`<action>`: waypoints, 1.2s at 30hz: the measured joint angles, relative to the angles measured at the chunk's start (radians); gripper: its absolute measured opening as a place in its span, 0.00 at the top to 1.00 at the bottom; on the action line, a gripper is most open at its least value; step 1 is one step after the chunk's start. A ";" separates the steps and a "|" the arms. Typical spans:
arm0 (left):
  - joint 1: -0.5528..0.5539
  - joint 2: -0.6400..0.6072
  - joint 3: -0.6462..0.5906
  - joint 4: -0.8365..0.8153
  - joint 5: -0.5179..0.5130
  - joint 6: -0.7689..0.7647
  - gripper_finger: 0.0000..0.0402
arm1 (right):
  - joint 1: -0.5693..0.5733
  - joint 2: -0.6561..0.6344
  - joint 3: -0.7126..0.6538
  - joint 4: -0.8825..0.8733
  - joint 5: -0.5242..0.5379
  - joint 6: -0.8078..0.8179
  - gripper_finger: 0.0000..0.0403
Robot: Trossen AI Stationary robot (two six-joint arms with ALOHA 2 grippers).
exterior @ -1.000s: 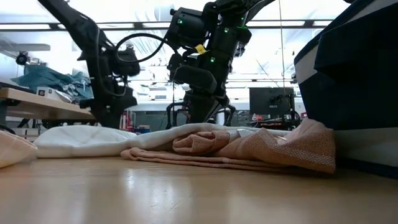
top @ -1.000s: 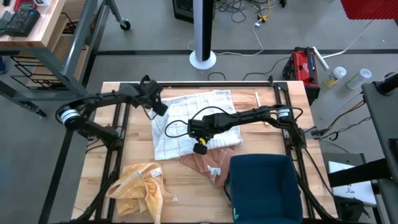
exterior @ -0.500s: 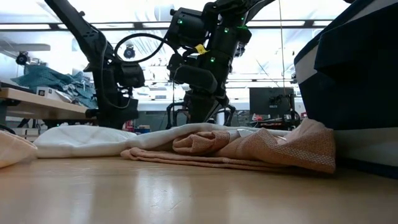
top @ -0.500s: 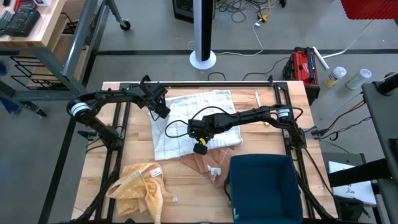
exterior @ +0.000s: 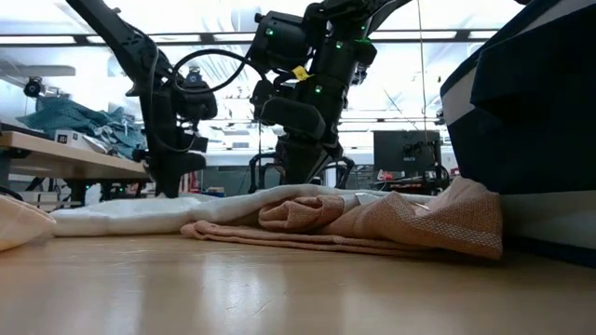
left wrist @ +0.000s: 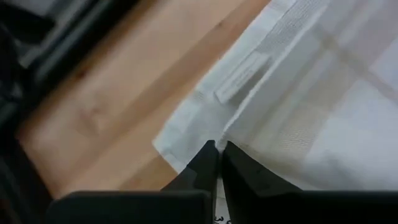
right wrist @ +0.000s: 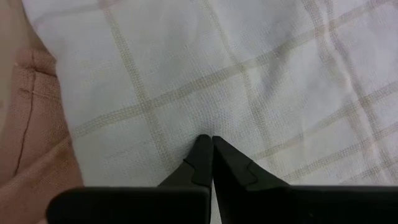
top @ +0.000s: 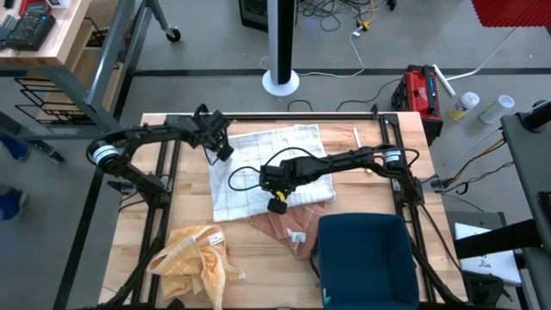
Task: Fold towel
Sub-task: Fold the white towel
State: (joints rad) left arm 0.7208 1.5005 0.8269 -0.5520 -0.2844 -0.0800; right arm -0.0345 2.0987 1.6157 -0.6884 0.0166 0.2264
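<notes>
- Near you on the desk (top: 176,215), a yellow cloth (top: 196,257), a pink cloth (top: 288,227) and a dark blue bin (top: 368,258) lie apart from the job.
- Mid-desk, your right end effector (top: 277,191) stays pinched shut, pressing down on the checked towel (top: 258,181).
- Toward the far left corner, your left end effector (top: 225,150) has just snapped shut on the towel's left edge, so that edge looks ready to lift and carry over.

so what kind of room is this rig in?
Looks like a robotics lab or workshop, not a home. Loose cables run over bare grey floor, a red tool case sits beside the wooden table, and the low view shows a monitor and workbenches behind.
</notes>
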 joint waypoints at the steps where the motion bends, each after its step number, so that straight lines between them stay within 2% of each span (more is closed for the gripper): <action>1: 0.000 0.000 0.010 -0.007 -0.004 0.034 0.97 | 0.000 0.000 0.000 0.000 0.000 0.000 1.00; 6: 0.000 0.000 0.061 -0.027 -0.022 0.204 0.99 | 0.000 0.000 0.000 0.000 0.001 0.001 1.00; 11: 0.002 0.008 0.097 -0.056 -0.065 0.295 0.98 | 0.000 0.000 0.000 0.001 0.001 0.009 1.00; 16: 0.004 0.031 0.095 -0.061 -0.081 0.307 0.91 | 0.001 0.000 0.000 0.001 0.001 0.010 1.00; 20: 0.004 0.071 0.095 -0.073 -0.135 0.301 0.85 | 0.006 0.000 0.000 0.001 0.001 0.010 1.00; 26: 0.004 0.102 0.094 -0.082 -0.145 0.255 0.75 | 0.013 0.000 0.000 -0.001 0.001 0.019 1.00; 29: 0.004 0.083 0.095 -0.136 -0.140 0.214 0.71 | 0.016 0.000 0.000 -0.002 0.001 0.018 1.00; 33: 0.004 0.043 0.095 -0.258 -0.016 0.080 0.67 | 0.018 0.000 0.000 -0.004 0.000 0.014 1.00; 36: 0.010 0.020 0.093 -0.287 0.078 -0.052 0.65 | 0.017 0.000 0.000 -0.004 0.001 0.003 1.00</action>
State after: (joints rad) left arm 0.7311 1.5208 0.9203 -0.8393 -0.2065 -0.1322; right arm -0.0174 2.0987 1.6157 -0.6919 0.0171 0.2297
